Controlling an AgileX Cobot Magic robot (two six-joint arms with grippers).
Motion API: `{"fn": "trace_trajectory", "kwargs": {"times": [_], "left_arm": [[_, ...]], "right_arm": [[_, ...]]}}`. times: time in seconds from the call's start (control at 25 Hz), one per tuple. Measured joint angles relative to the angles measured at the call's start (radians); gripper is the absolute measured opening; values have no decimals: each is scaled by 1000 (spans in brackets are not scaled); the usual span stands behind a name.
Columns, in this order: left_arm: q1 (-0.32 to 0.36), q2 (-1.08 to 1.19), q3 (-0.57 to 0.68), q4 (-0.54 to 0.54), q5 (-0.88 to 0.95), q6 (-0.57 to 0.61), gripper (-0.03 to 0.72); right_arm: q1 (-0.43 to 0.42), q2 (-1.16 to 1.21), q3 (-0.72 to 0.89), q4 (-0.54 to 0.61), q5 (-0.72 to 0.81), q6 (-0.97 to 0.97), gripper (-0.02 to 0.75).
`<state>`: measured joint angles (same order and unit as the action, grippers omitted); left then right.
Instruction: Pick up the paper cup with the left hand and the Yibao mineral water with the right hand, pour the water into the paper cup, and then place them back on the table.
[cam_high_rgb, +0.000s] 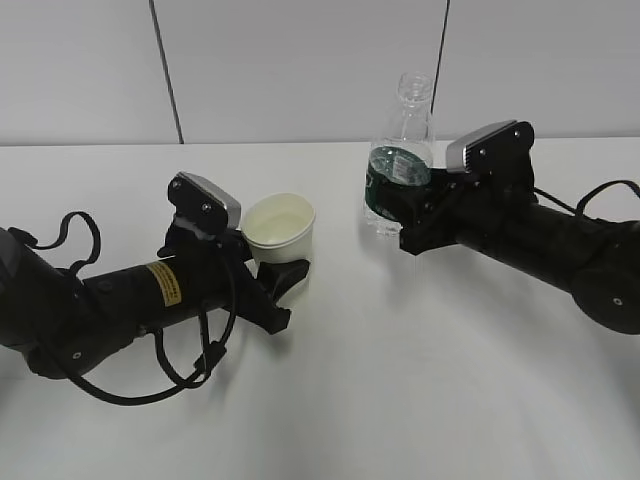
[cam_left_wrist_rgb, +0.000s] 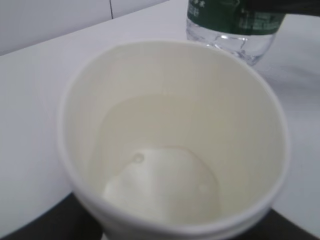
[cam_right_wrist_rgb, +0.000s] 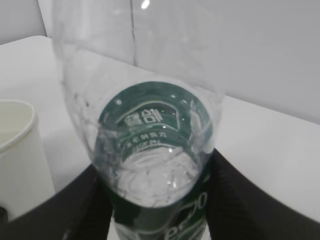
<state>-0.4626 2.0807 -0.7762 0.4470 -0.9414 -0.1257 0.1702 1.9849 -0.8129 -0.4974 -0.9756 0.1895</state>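
The off-white paper cup (cam_high_rgb: 280, 228) stands upright between the fingers of my left gripper (cam_high_rgb: 277, 272), which is shut on its lower part. In the left wrist view the cup (cam_left_wrist_rgb: 175, 125) fills the frame and holds some clear water. The Yibao mineral water bottle (cam_high_rgb: 402, 160), uncapped and upright, is clamped at its green label by my right gripper (cam_high_rgb: 403, 218). In the right wrist view the bottle (cam_right_wrist_rgb: 155, 150) sits between both black fingers, with a little water at its base. Cup and bottle are a short gap apart, at or just above the table (cam_high_rgb: 420, 380).
The cup also shows at the left edge of the right wrist view (cam_right_wrist_rgb: 17, 150), and the bottle at the top of the left wrist view (cam_left_wrist_rgb: 230, 25). A white panelled wall (cam_high_rgb: 300, 60) bounds the far edge. Black cables (cam_high_rgb: 190, 375) loop beside the left arm.
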Motion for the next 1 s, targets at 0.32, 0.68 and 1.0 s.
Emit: {"fn": "trace_trajectory", "kwargs": {"times": [0.32, 0.68, 1.0], "left_arm": [[0, 0, 0, -34, 0, 5, 421], [0, 90, 0, -37, -67, 5, 421], [0, 132, 0, -49, -144, 5, 421]], "right_arm": [[0, 92, 0, 23, -74, 2, 372], [0, 102, 0, 28, -87, -25, 372], [0, 102, 0, 83, -87, -40, 372]]}}
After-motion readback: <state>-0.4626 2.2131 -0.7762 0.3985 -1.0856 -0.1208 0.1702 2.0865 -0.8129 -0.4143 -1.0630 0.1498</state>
